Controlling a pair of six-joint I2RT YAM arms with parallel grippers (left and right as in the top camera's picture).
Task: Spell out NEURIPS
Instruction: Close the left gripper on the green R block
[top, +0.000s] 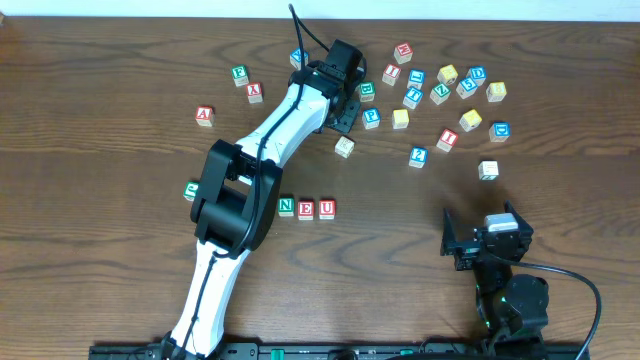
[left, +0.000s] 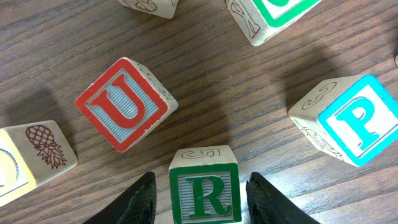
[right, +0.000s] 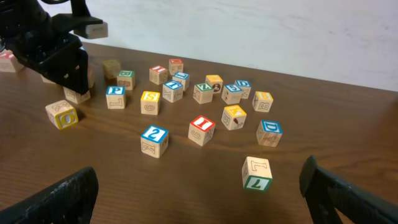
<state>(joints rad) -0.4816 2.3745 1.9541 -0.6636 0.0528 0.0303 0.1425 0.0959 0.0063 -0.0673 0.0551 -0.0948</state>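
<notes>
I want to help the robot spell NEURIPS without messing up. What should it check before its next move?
1. N, E, U in a row, in order: ok.
2. Next letter is R: ok, the left gripper straddles the green R cube.
3. Gripper closed on R: not ok, slim gaps show on both sides.
4. Neighbours clear: ok, the spare red U cube and blue P cube stand apart from it.
5. Space right of the row's U: ok, bare table.
6. Right gripper out of the way: ok, open, away from the row.
</notes>
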